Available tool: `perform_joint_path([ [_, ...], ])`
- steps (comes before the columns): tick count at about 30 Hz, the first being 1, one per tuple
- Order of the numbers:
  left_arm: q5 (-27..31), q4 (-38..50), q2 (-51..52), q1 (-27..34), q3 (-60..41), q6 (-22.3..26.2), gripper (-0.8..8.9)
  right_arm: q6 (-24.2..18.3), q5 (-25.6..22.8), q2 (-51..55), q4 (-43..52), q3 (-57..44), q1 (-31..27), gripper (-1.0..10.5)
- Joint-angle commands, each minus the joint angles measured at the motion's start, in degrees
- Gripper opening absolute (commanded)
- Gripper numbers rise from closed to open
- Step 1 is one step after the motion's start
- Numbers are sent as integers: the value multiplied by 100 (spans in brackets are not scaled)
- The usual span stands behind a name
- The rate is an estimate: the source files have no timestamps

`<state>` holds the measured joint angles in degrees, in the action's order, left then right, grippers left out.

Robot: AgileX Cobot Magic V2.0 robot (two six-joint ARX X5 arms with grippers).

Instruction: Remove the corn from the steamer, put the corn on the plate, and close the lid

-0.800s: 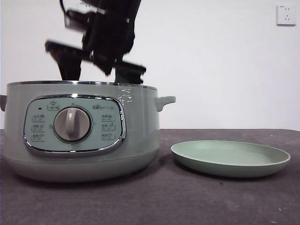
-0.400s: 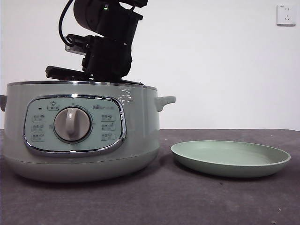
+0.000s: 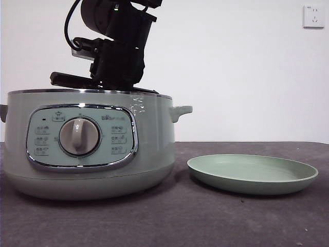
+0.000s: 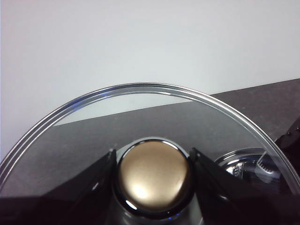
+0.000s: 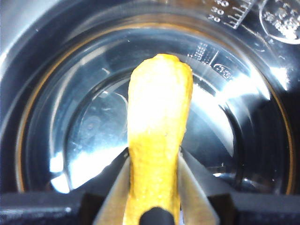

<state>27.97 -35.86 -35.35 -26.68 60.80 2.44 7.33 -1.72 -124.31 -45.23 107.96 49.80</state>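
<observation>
The yellow corn (image 5: 159, 136) stands between the jaws of my right gripper (image 5: 154, 159), which press against both its sides inside the shiny metal bowl of the steamer (image 5: 70, 117). In the front view that arm (image 3: 115, 56) reaches down past the rim of the sage-green steamer (image 3: 87, 154), so its jaws and the corn are hidden there. My left gripper (image 4: 152, 152) is shut on the round knob (image 4: 153, 178) of the glass lid (image 4: 140, 108), held off to the side and out of the front view. The pale green plate (image 3: 252, 175) lies to the right of the steamer.
A dark grey cloth covers the table (image 3: 205, 221). A white wall with a socket (image 3: 313, 16) stands behind. Part of the steamer's rim (image 4: 239, 161) shows through the lid's glass in the left wrist view.
One second ago the arm was higher above the steamer with its jaws showing. It has since dropped into the pot and has held still for the last half second.
</observation>
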Motion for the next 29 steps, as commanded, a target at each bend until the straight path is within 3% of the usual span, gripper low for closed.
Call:
perform_joint_path([
  [1, 33, 254, 74, 11, 44, 61, -9, 9, -28, 59, -103, 190, 7, -12],
  [5, 20, 256, 72, 11, 44, 61, -9, -103, -77, 518, -367, 319, -35, -12],
  [11, -17, 356, -37, 11, 44, 59, -9, -354, -588, 1344, -1069, 319, -205, -12],
  [15, -450, 466, -219, 11, 44, 55, -9, -420, -638, 1816, -2024, 319, -468, -12],
  [21, -852, 481, -516, 7, 44, -55, -9, -116, -1082, 2094, -3348, 310, -898, -12],
  [29, -1189, 481, -710, 0, 44, -140, -9, 98, -1071, 2076, -3235, -70, -1397, -12],
])
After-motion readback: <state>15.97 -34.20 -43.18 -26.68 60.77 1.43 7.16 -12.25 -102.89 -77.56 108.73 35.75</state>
